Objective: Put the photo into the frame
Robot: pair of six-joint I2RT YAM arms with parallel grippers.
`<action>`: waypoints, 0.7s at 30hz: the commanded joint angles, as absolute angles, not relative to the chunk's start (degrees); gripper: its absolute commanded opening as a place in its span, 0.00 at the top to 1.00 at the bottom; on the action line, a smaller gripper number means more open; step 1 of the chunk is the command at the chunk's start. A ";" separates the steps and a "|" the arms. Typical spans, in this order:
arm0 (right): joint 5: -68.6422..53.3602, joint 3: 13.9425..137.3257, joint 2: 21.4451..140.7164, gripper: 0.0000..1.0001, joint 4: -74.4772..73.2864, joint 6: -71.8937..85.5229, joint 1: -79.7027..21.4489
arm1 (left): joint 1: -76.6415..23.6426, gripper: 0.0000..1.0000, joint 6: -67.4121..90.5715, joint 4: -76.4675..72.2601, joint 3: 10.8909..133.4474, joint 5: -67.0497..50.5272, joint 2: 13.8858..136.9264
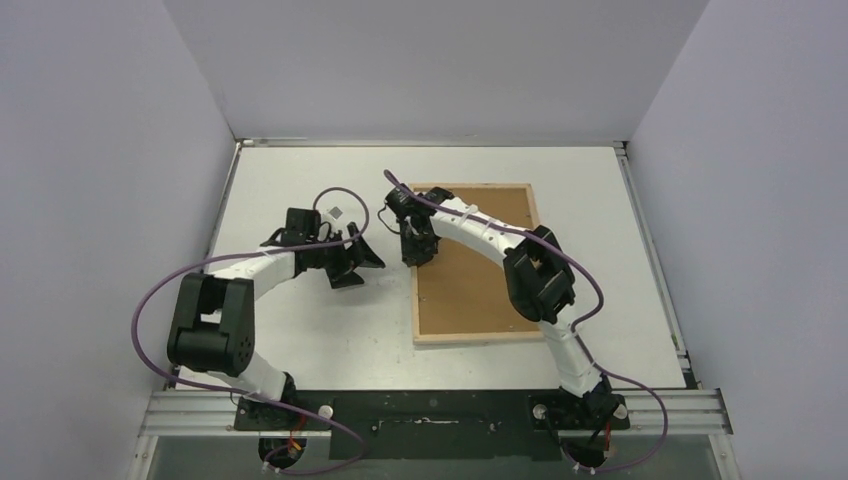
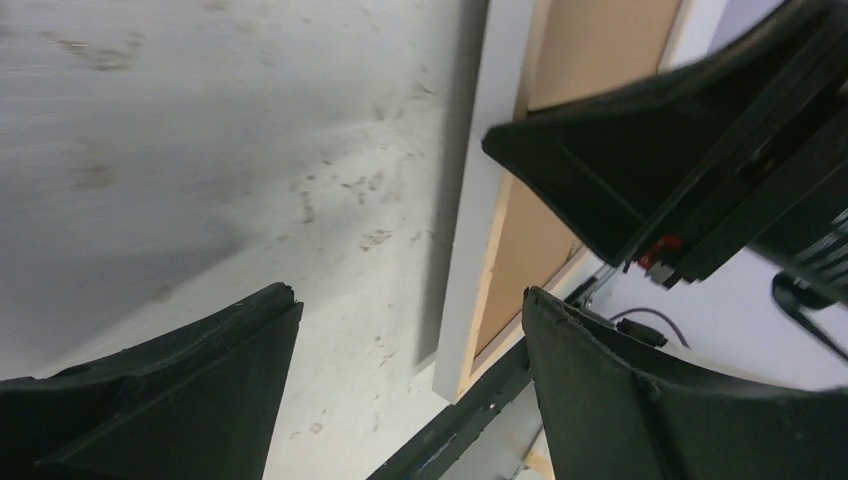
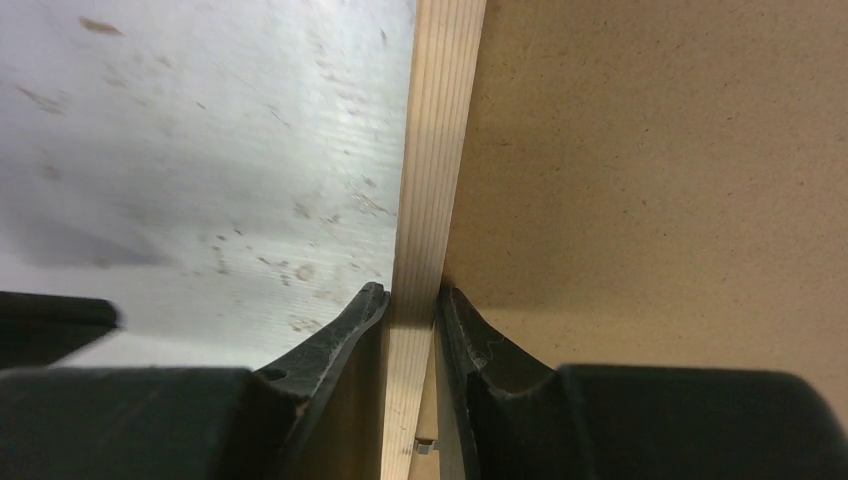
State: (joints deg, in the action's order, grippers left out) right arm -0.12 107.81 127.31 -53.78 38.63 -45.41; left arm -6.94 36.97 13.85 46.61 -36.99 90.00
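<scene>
Frame (image 1: 480, 338), back up just right of the worktop's (image 1: 320, 335) centre: right end effector (image 1: 420, 258) clamped on its left rail, presumably for lifting; left end effector (image 1: 357, 268) agape, empty.

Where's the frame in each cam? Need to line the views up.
Top external: the frame lies back up, centre-right of the table.
Left wrist: its white side edge runs up the middle-right.
Right wrist: its pale wood rail runs up the centre.
Shared landmark: the right gripper pinching the frame's left rail.
</scene>
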 commanded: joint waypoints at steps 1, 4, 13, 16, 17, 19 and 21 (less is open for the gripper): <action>-6.68 111.82 122.17 0.99 -47.87 42.68 -42.33 | -9.05 0.18 40.09 1.68 43.42 -41.94 86.22; -9.86 111.72 121.03 0.99 -46.46 44.28 -40.55 | -9.55 0.14 43.26 -8.17 40.31 -43.87 85.84; -16.55 110.72 119.73 0.99 -43.10 47.89 -38.26 | -15.80 0.15 51.81 -27.93 43.61 -47.67 101.06; -16.01 111.01 120.13 0.99 -43.94 47.39 -38.14 | -16.02 0.18 53.04 -30.41 44.58 -44.84 104.19; -15.89 111.08 120.29 0.99 -44.36 47.16 -38.12 | -16.11 0.18 53.12 -30.85 44.83 -43.92 104.58; -16.04 110.89 120.40 1.00 -44.47 47.01 -38.14 | -16.81 0.18 53.74 -32.06 45.92 -43.72 105.40; -16.20 110.67 120.26 1.00 -44.32 46.98 -38.14 | -17.95 0.18 54.49 -33.25 47.08 -43.91 106.00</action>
